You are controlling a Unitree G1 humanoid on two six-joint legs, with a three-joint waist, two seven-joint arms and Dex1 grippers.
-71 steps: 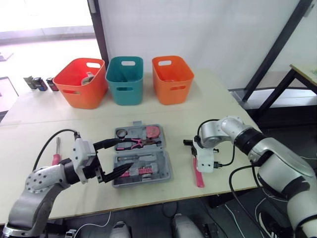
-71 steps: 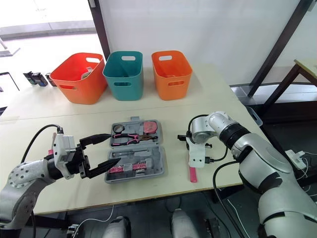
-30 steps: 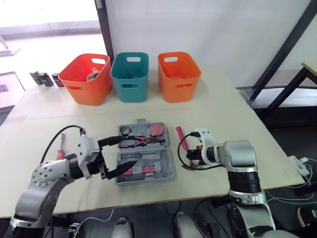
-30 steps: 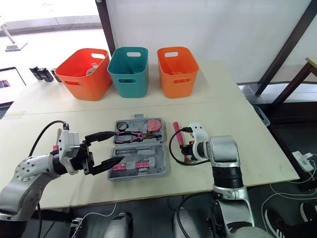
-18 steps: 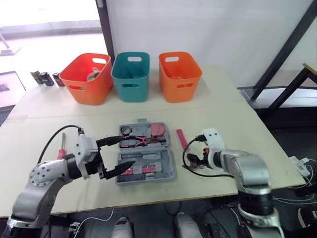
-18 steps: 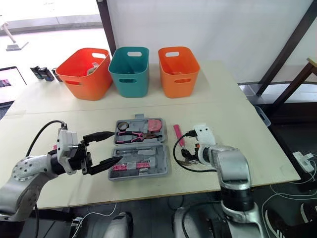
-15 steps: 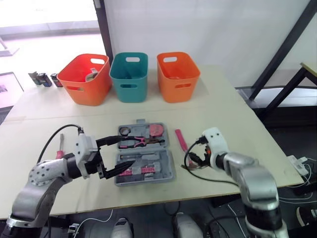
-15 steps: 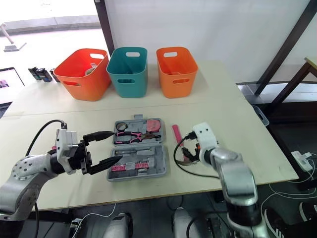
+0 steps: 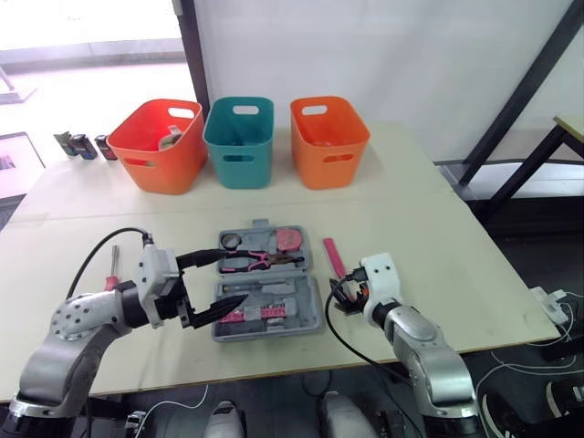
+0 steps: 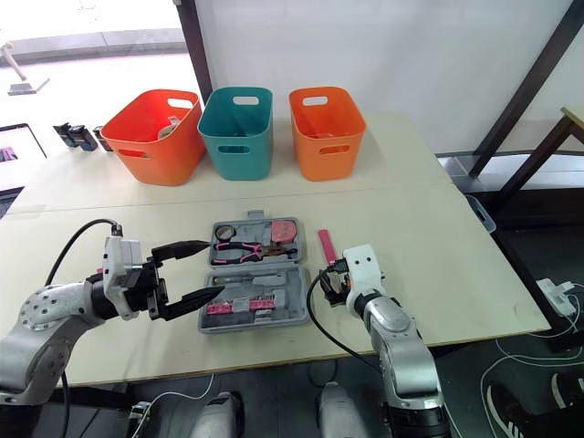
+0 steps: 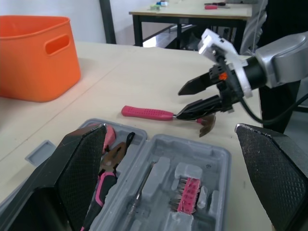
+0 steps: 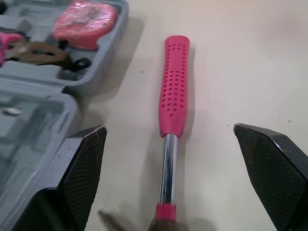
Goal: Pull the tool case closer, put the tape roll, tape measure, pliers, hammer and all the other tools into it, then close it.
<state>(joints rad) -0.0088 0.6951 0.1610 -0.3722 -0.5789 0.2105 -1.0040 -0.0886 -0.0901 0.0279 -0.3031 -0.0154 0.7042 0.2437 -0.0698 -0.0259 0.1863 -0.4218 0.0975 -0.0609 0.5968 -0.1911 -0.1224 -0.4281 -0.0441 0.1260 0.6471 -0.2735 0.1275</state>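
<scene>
- Grey tool case [image 9: 315,310] lies open in front of the robot, lid not yet shut.
- Left gripper [image 9: 233,278] hovers over the case's left side, fingers spread wide, holding nothing.
- Right gripper [image 11: 185,103], just right of the case, straddles the hammer [image 12: 174,86] with its fingers apart and not clamped.
- Hammer lies outside, just right of the case.
- Pliers [image 9: 251,263] and pink tape measure [image 9: 286,241] sit inside the case.
- Pink-handled tool [image 9: 111,272], well left of the case, is not yet packed.
</scene>
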